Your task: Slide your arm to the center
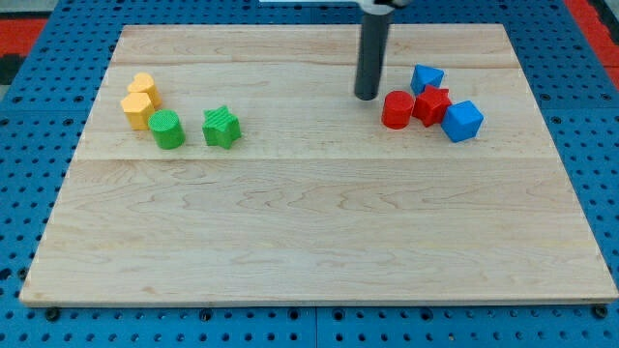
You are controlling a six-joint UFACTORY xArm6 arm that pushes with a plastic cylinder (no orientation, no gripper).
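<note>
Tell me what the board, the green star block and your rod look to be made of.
Board: pale wood, matte, going by its visible grain and plank seams. Green star block: likely plastic, with fine ridges that may mean 3D printing. Rod, down to my tip just left of the red cylinder: dark, smooth, slightly glossy; metal or plastic, unclear.

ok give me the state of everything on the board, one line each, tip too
my tip: on the board, just left of the red cylinder, apart
red cylinder: upright, touching red star
red star: between red cylinder and blue cube
blue cube: beside red star
blue block: above red star
yellow blocks: two, touching
green cylinder: upright
green star: flat, alone
</note>
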